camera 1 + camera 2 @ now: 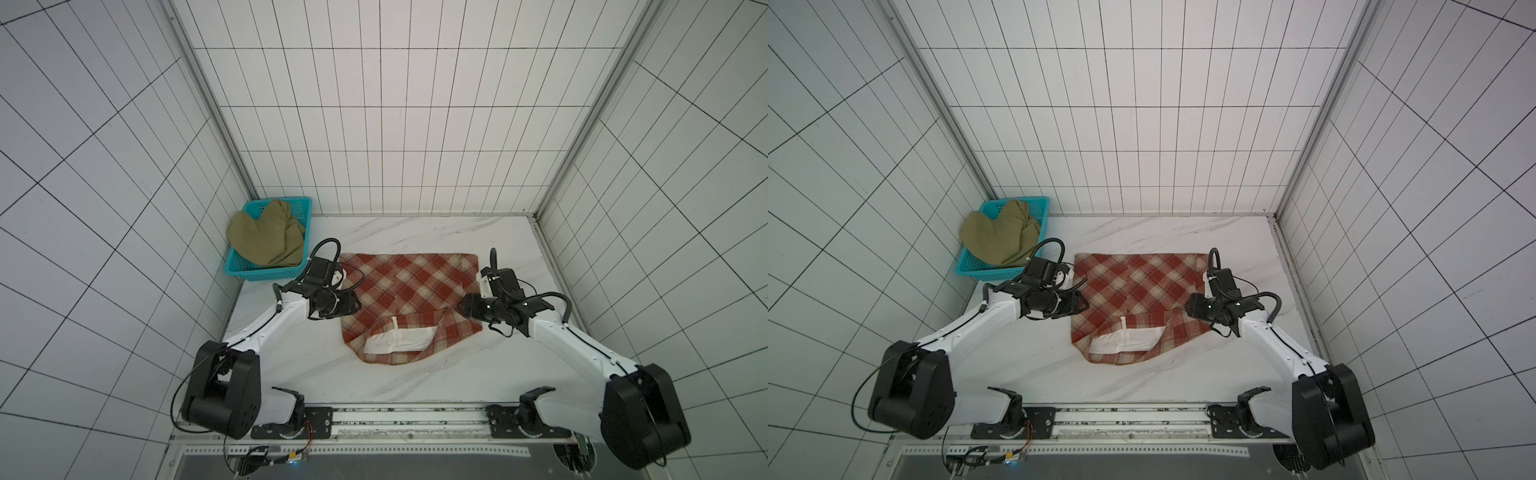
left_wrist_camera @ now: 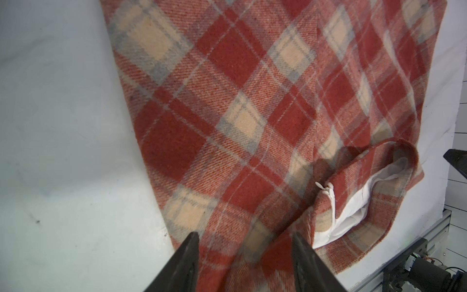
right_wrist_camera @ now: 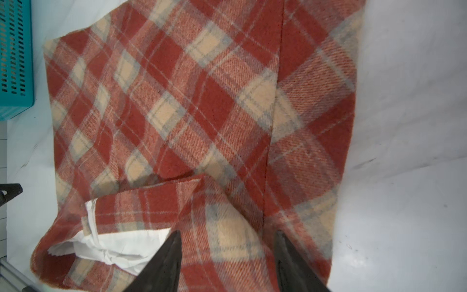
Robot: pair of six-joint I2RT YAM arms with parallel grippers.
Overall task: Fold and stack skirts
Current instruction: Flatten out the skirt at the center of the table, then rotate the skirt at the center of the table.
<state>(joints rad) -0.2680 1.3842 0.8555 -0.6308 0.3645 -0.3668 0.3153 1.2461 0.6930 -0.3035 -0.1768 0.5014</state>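
Both jaws pairs half-open, gripping nothing, above fuzzy twill plaid skirt (image 1: pixel 409 291); smooth white lining (image 1: pixel 399 343) exposed.

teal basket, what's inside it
A bunched olive-khaki skirt fills most of the teal basket and drapes over one rim. Anything beneath it, and most of the basket floor, is covered.

White marble table (image 1: pixel 395 232): plaid skirt (image 1: pixel 409 291) lies spread at centre; teal basket (image 1: pixel 266 272) stands in the 10 o'clock corner, apart.
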